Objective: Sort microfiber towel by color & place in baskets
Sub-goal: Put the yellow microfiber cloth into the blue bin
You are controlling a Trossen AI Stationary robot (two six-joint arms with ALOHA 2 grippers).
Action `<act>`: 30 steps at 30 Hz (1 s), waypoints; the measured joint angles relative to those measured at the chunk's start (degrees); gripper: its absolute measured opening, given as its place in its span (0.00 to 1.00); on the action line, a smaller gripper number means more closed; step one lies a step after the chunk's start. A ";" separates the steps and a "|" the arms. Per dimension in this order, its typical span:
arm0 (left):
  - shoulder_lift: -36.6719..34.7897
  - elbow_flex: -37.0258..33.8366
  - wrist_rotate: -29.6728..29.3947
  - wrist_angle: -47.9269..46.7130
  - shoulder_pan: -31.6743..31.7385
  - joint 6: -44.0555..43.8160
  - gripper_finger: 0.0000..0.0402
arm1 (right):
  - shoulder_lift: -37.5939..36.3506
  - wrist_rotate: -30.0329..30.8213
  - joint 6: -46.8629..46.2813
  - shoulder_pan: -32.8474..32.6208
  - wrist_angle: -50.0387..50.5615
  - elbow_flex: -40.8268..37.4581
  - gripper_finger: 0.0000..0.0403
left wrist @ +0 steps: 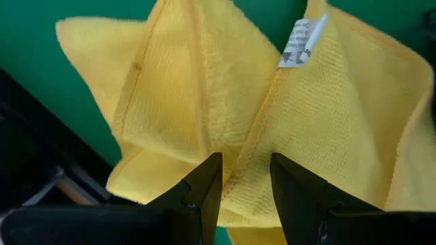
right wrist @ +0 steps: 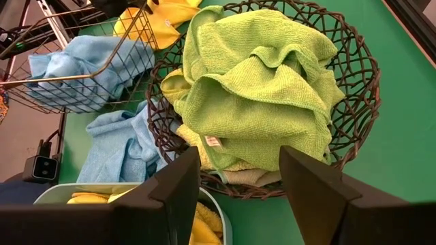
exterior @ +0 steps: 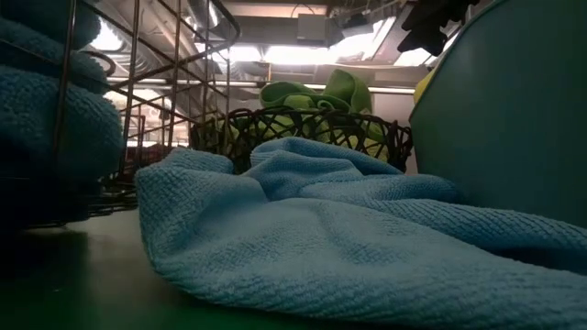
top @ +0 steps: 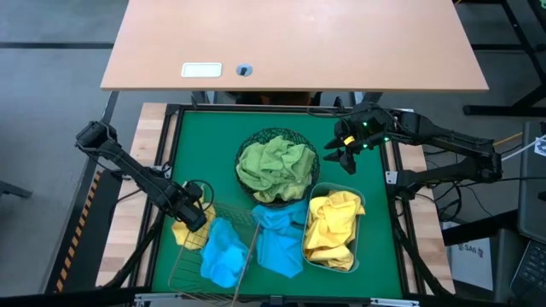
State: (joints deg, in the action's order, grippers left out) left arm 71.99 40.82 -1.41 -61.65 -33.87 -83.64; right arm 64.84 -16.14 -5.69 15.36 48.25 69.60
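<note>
My left gripper [top: 194, 217] [left wrist: 246, 184] is at the mat's near left, part open over a yellow towel [top: 181, 232] [left wrist: 327, 116] beside the copper wire basket's [top: 192, 271] left end. One blue towel [top: 223, 256] lies in that basket. Another blue towel [top: 280, 239] [exterior: 303, 229] lies on the mat between the basket and the plastic tub [top: 358, 198] [exterior: 514, 110], which holds yellow towels [top: 333, 226]. Green towels [top: 275, 166] [right wrist: 259, 95] fill the black mesh bowl [top: 252, 141] [right wrist: 354, 122]. My right gripper [top: 344, 156] [right wrist: 238, 184] hangs open to the right of the bowl. My left gripper has its two fingers apart over the yellow towel [left wrist: 246, 153]; a hemmed edge runs into the gap. The towel spreads out beyond the fingers over the green mat.
A wooden table [top: 290, 43] stands beyond the mat's far edge. A black frame [top: 171, 145] borders the green mat, with cables outside it on the right. Bare mat shows left of the bowl [top: 205, 153] and right of the tub [top: 380, 247].
</note>
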 joint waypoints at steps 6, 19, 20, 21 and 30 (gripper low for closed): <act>0.00 0.07 2.72 -0.03 0.00 -0.66 0.30 | 0.00 0.00 0.00 0.02 0.00 0.00 0.50; 0.02 4.97 2.70 -2.94 0.00 11.17 0.30 | 0.00 0.00 0.00 0.01 -0.02 0.00 0.50; 0.02 5.03 2.69 -3.13 -0.03 13.69 0.30 | 0.00 0.00 0.00 0.01 -0.01 0.00 0.50; 0.02 5.03 2.67 -3.31 -0.04 16.01 0.30 | 0.00 0.00 -0.01 0.00 -0.01 0.00 0.50; 0.02 5.03 -0.55 -3.89 0.00 21.24 0.30 | 0.00 0.00 0.00 0.00 -0.01 0.00 0.50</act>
State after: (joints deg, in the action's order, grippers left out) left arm 72.01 45.84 -1.96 -65.54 -33.87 -62.39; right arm 64.84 -16.14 -5.69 15.35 48.24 69.60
